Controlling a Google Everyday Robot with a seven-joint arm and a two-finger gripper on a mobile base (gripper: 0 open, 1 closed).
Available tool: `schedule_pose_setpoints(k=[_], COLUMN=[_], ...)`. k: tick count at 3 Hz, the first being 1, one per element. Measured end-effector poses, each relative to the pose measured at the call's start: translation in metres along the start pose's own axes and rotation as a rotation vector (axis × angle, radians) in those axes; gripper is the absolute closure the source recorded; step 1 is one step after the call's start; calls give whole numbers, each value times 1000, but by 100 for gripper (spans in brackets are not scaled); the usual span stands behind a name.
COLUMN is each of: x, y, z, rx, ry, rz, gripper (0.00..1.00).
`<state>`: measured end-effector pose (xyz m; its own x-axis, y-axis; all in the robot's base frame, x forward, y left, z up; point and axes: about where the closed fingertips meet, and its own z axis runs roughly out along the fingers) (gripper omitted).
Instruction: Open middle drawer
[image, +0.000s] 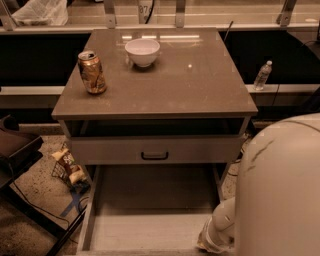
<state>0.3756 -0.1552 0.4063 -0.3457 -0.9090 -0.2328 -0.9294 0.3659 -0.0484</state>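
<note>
Little of the gripper (210, 244) shows: it sits at the very bottom of the view, low on the right, at the end of the pale wrist (220, 225), just above the front right part of the pulled-out drawer. It is closed, but we cannot tell whether it is gripping anything, because the view cuts it off. We judge it is that low because the drawer's front, with its handle, has travelled out beyond the bottom edge, and whatever pulls it has to stay with it.

Around the wrist lies the middle drawer (150, 220). It is drawn far out toward us, its pale floor and side walls (90, 215) in plain sight and its front out of view. Directly above it, the top drawer (110, 150) sits flush and closed under the tabletop, its small black handle (154, 155) untouched at centre. That tells us the right front was chosen. We judge the opening nearly or fully done; what is left is probably to let go and draw the arm clear without nudging the drawer back in.

Our rounded white arm shell (280, 190) fills the lower right corner and hides the lowest part of the cabinet's right flank.

On the tabletop (200, 85) a dented can (92, 72) stands at the left and a white bowl (142, 51) nearer the middle, well back from the working edge, so the pull should not disturb them. A snack bag (67, 167) lies on the floor left of the cabinet, and a water bottle (262, 75) stands on a ledge to the right.
</note>
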Motion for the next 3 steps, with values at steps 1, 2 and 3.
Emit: schedule_pose_setpoints(k=[1,2,3], x=[0,0,0], y=[0,1,1], z=[0,0,0], rx=[-1,-1,-2], ry=[0,0,0], rz=[0,-1,-2], gripper=[82,59,35])
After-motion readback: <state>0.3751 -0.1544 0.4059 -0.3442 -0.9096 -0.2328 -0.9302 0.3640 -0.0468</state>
